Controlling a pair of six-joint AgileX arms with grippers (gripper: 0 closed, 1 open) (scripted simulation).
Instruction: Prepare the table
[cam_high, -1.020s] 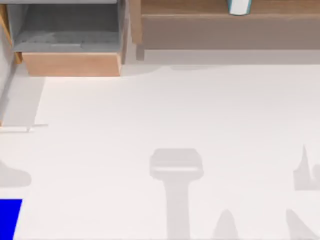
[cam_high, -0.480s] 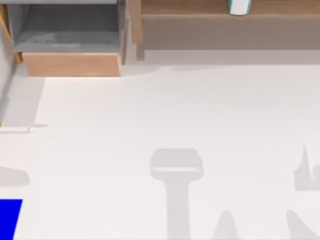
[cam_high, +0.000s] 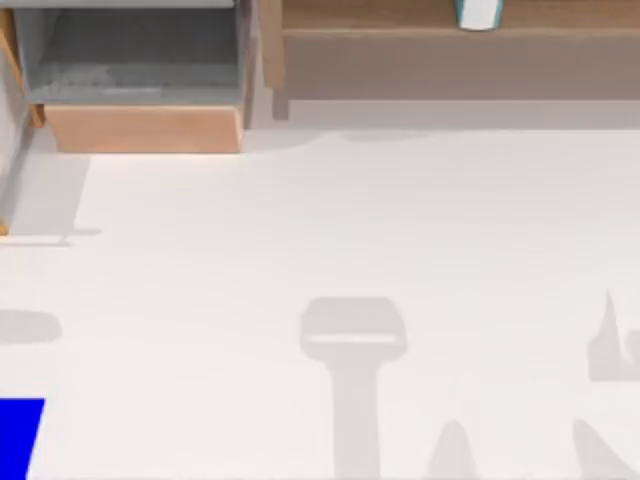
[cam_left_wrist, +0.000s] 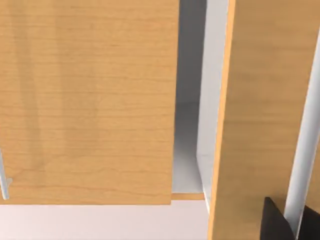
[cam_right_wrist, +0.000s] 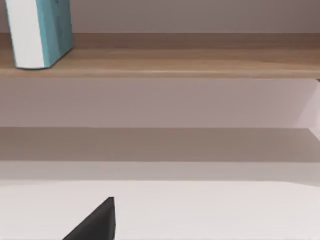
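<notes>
The white table (cam_high: 420, 220) spreads across the top view, bare apart from arm shadows. In the left wrist view, my left gripper (cam_left_wrist: 296, 222) has its two dark fingertips on either side of a white bar handle (cam_left_wrist: 305, 165), on a light-wood cabinet door (cam_left_wrist: 260, 110) that stands ajar. A second door (cam_left_wrist: 90, 100) beside it is flat and closed. One dark fingertip (cam_right_wrist: 97, 224) of my right gripper hovers low over the table, facing the shelf.
A grey-lined box with a light-wood front (cam_high: 145, 128) stands pulled out at the back left. A long wooden shelf (cam_high: 450, 50) runs along the back, with a teal-and-white object (cam_high: 478, 14) on it. A blue patch (cam_high: 18, 435) lies at the front left corner.
At the top view's far left edge, the door's edge and its shadow have shifted toward the back. The soft shadow below them has thinned. The right arm has not moved.
</notes>
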